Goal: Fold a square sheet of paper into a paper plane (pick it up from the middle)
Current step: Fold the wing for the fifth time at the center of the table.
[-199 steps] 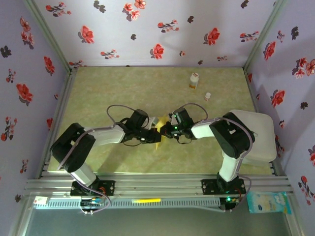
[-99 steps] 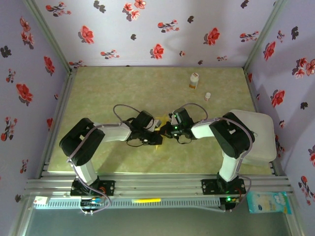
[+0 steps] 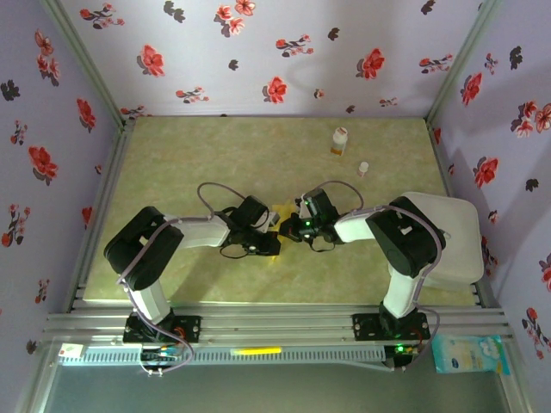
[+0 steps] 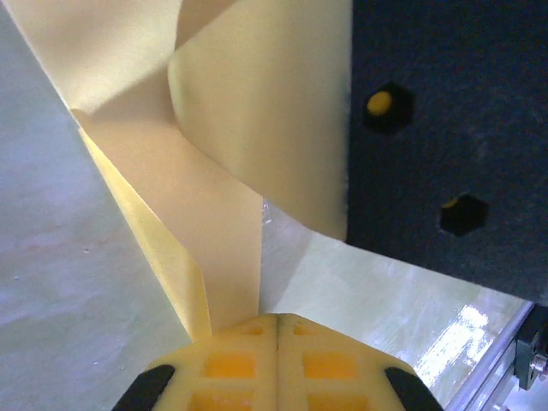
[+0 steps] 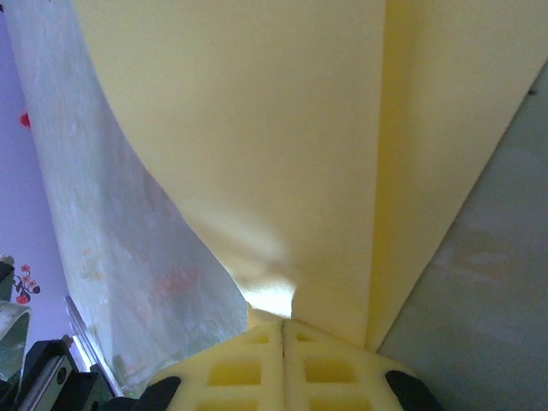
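At the middle of the table [image 3: 172, 155], the square sheet of paper [image 5: 282, 128] is held, already creased into layers. It is clamped by both the left gripper [image 4: 276, 327] and the right gripper [image 5: 283, 325]. No finished dart is apparent, so further folds seem to be needed.

Just ahead of the left gripper [image 4: 276, 330], whose gridded pads [image 4: 227, 366] are yolk-yellow, the square sheet of paper [image 4: 223, 128] is plain mustard-yellow, and to the claw's right is a matte black block [image 4: 445, 128] with one yellow dot. The right gripper [image 5: 283, 330] has paler yellow gridded pads [image 5: 231, 372] under the same unpatterned yellow. Around both claws the table [image 3: 198, 146] is pale marbled green and the walls [image 3: 258, 52] lilac with red and dark flowers; beyond the right claw a bottle [image 3: 340, 140] is white and orange.
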